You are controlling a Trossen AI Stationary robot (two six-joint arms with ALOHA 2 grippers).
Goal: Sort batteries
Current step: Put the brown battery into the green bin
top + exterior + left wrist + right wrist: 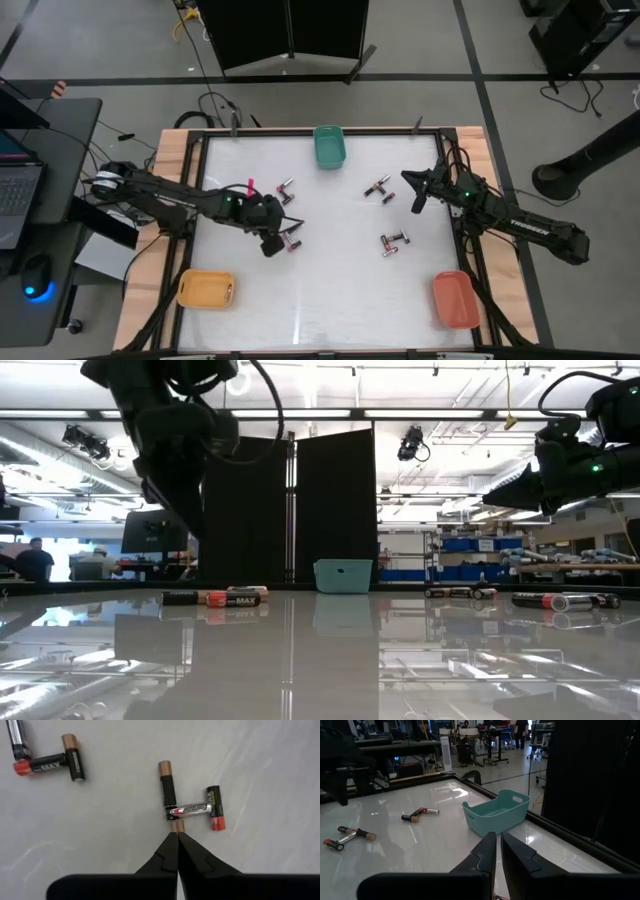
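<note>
Batteries at the left gripper: four small cylindrical cells (176, 810) lie touching on the white table just ahead of the fingertips: two black copper-ended ones in line, a silver one with a red end (195, 810) crossing them, and a short black one (214, 802) at that silver cell's far end.
Left gripper (177, 836): black two-finger tool, fingertips pressed together with nothing between them; the tips meet at the copper end of the nearest cell.
Other batteries: a second cluster (47, 762) lies beyond and to one side of the left gripper; more cells lie scattered (395, 241) nearer the right arm, below its gripper in the high view.
Right gripper (496, 840): raised above the table, fingers nearly together, holding nothing.
Teal plastic tray (496, 812): just ahead of the right gripper, at the table's far edge.
Yellow tray (206, 289) and orange-red tray (455, 298): near corners, well apart from both grippers.
</note>
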